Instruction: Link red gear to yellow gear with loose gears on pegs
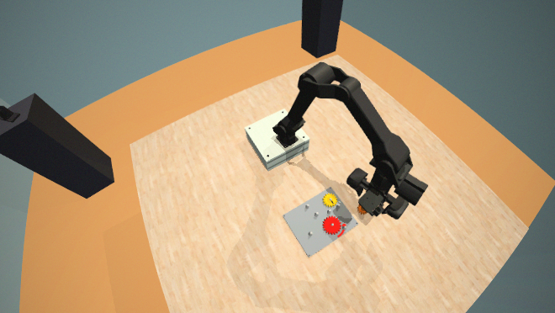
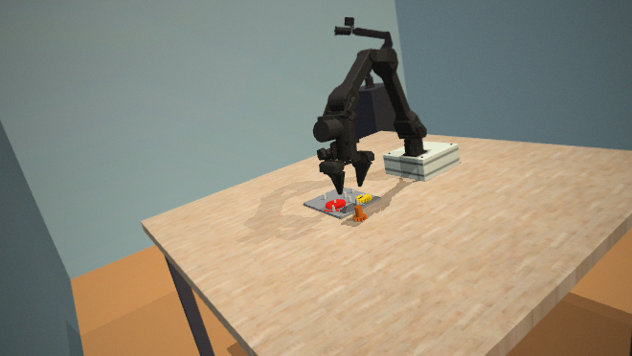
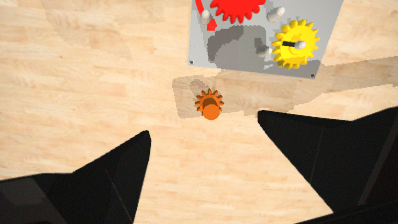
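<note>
On the wooden surface (image 1: 202, 177) (image 2: 407, 268) (image 3: 90, 100), orange gear (image 1: 362, 209) (image 2: 359, 214) (image 3: 210, 111) standing just off grey board (image 1: 300, 229) (image 2: 316, 204) (image 3: 200, 57), at twelve o'clock in wrist view. Fingers (image 1: 377, 197) (image 2: 349, 189) released, spread wide, empty. Risk: toppling the gear, if lowered off-centre.

My pincer (image 1: 374, 201) (image 2: 349, 189) (image 3: 205, 125) points down with its fingers spread, nearer the table's (image 1: 210, 189) (image 2: 431, 263) (image 3: 75, 150) right edge than its far-left edge. Below its height lies the board (image 1: 303, 236) (image 2: 316, 204) (image 3: 320, 12), bearing the red gear (image 1: 330, 227) (image 2: 335, 205) (image 3: 237, 7) and yellow gear (image 1: 328, 198) (image 2: 366, 197) (image 3: 282, 55). The orange gear (image 1: 362, 209) (image 2: 360, 214) (image 3: 211, 111) stands just beside it. My base (image 1: 261, 135) (image 2: 445, 150) sits near the far edge.
</note>
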{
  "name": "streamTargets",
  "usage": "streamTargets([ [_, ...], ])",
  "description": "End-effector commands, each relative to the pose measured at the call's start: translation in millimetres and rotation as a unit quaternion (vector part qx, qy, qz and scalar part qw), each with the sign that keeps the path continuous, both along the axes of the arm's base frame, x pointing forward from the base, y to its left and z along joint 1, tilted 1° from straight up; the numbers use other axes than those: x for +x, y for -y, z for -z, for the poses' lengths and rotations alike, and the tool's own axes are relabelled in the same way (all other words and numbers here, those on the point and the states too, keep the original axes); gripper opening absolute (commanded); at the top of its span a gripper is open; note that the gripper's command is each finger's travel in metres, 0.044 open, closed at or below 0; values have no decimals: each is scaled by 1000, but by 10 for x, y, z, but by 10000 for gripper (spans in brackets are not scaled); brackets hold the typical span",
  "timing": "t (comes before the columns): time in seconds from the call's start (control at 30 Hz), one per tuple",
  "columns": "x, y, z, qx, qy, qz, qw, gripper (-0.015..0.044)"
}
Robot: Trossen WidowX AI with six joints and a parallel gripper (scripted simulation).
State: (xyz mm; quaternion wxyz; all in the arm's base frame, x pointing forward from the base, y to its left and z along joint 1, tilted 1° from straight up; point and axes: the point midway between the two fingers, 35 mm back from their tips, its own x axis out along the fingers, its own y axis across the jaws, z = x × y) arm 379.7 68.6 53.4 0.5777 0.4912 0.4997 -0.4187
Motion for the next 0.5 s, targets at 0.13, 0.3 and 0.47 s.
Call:
streamTargets([
  [0.13, -65, -85, 232, -6, -66, 60, 996, 440],
  [0.3, -54, -95, 250, -6, -66, 60, 996, 440],
  [0.47, -52, -93, 382, -6, -66, 60, 996, 440],
])
